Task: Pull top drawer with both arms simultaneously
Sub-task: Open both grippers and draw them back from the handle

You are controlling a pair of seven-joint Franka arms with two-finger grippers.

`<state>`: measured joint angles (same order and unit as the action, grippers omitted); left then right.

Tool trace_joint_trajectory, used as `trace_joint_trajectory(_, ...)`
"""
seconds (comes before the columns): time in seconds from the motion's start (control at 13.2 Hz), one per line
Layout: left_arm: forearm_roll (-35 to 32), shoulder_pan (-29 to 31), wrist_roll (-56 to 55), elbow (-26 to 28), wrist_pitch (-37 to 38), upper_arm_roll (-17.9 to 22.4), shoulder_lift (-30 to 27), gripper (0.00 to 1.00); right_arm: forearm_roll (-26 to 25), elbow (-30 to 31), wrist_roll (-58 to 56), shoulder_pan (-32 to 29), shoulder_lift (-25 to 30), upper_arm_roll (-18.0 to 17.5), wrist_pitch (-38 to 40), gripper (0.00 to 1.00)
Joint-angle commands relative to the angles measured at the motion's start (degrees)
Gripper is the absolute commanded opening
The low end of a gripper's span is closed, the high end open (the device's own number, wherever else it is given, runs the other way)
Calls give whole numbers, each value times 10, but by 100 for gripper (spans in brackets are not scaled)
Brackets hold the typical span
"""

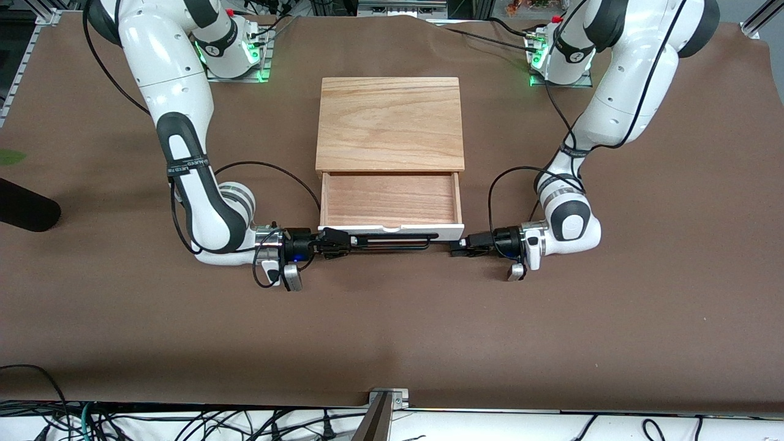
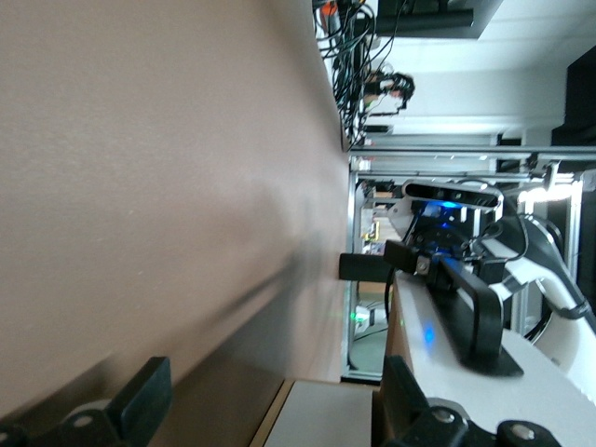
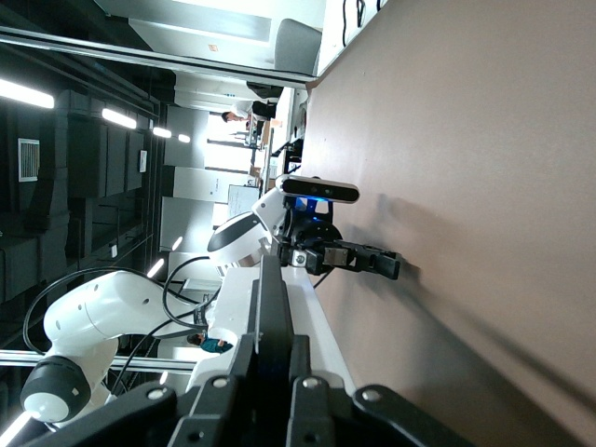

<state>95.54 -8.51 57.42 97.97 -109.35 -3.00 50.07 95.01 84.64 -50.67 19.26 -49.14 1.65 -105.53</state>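
**Top drawer pulled out, one gripper clamped on the handle, the other released**

The top drawer is seen pulled out of the cabinet toward the front camera, so that its light reddish-wood inside is exposed. The cabinet is placed on the brown table, about midway between the two arm bases, and its pale wood-grain top covers the part of the drawer that is not drawn out. The white front panel of the drawer is the part nearest to the front camera, and the thin black bar handle is fixed along it.

The right gripper is found at the handle's end toward the right arm's end of the table. Its fingers are pressed together on the bar; in the right wrist view the handle is seen running straight out from between the fingers.

The left gripper is held just beside the other end of the handle, toward the left arm's end of the table. Its fingers are spread wide apart and nothing is held between them. In the left wrist view one finger is seen over the table and the other against the white panel, while the handle and the right gripper are visible farther along.

Both forearms are laid low and nearly level above the table, each one directed at the drawer from its own side.
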Motion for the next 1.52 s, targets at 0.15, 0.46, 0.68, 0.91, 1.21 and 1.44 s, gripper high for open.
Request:
trace_joint_trajectory(0.15, -81, 23, -54, 40, -5, 12, -78, 0, 54, -54, 39, -45, 26, -4, 2, 0)
trace_joint_trajectory(0.46, -100, 25, -107, 42, -4, 12, -104, 0, 54, -54, 39, -45, 26, -3, 4, 16)
trace_joint_trajectory(0.68, -100, 25, -125, 60, -4, 12, -122, 12, 54, -54, 40, -46, 31, -4, 5, 100)
trace_joint_trajectory(0.91, -100, 25, -125, 78, -4, 11, -135, 47, 52, -54, 40, -49, 33, -3, 8, 100)
trace_joint_trajectory(1.21, -100, 24, -129, 99, -4, 11, -150, 49, 28, -54, 39, -53, 33, -3, 17, 100)
trace_joint_trajectory(1.44, -99, 24, -124, 133, -7, 11, -176, 100, 19, -54, 40, -60, 38, -3, 25, 100)
